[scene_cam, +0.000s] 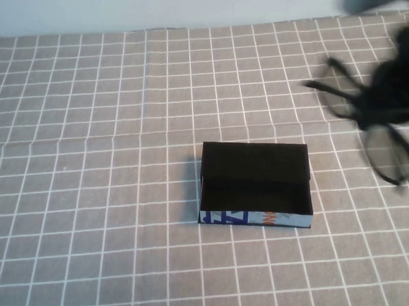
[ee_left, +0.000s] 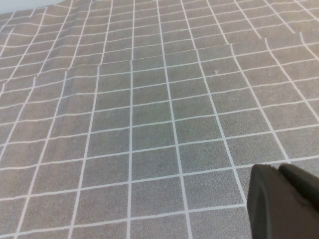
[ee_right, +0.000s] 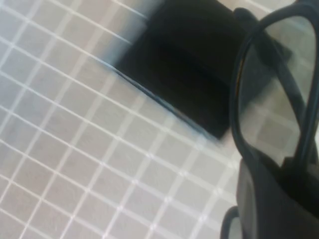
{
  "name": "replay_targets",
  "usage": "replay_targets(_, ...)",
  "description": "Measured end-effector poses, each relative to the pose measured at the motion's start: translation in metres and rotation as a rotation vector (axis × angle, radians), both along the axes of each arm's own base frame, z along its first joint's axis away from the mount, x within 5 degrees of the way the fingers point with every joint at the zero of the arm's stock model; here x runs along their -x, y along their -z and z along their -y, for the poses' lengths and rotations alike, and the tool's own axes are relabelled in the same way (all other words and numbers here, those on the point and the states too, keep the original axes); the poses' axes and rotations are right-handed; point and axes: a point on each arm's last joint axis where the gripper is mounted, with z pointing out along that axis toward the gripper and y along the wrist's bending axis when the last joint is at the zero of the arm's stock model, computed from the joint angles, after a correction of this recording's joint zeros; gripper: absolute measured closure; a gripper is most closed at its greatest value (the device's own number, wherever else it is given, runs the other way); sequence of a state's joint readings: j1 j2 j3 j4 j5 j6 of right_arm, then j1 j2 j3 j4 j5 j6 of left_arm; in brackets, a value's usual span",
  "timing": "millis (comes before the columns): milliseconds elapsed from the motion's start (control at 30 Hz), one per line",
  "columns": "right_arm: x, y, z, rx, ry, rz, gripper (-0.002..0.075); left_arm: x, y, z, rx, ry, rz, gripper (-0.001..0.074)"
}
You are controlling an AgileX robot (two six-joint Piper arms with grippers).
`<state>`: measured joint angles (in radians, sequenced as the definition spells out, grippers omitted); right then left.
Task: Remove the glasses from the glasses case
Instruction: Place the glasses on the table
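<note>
The glasses case [scene_cam: 254, 184] lies open in the middle of the table, black inside, flap folded back, its white front edge with blue and orange print facing me. It looks empty. My right gripper [scene_cam: 388, 94] is in the air to the right of the case, shut on the black glasses [scene_cam: 388, 156], which hang from it with the arms spread. In the right wrist view the glasses [ee_right: 274, 94] sit in front of my right gripper [ee_right: 279, 194], with the case [ee_right: 189, 64] below. My left gripper [ee_left: 281, 172] shows only in its wrist view, fingers together, over bare cloth.
A grey tablecloth [scene_cam: 88, 166] with a white grid covers the whole table, with a fold line across its middle. A pale wall runs along the far edge.
</note>
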<state>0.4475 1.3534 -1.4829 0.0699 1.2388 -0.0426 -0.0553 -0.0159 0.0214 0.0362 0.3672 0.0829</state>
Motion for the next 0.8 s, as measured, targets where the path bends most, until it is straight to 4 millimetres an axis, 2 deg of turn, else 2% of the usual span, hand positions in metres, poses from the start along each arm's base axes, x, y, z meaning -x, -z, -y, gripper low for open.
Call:
replay_targets(133,0.031,0.017,0.043,-0.043,0.222,-0.048,0.068,0.0,0.0,0.0,0.0,0.0,0.0,0.0739)
replay_targets(267,0.033,0.057,0.066,-0.085,0.416,-0.087,0.0681,0.0,0.0,0.0,0.0,0.0,0.0,0.0739)
replay_targets(433,0.009,0.098,0.069,-0.128,0.509,-0.169,0.0681,0.0,0.0,0.0,0.0,0.0,0.0,0.0739)
replay_targets(633,-0.03,0.141,0.062,-0.084,0.49,-0.235,0.0681,0.0,0.0,0.0,0.0,0.0,0.0,0.074)
replay_targets(800,-0.051,0.178,0.058,-0.032,0.467,-0.289,0.0682,0.0,0.0,0.0,0.0,0.0,0.0,0.0739)
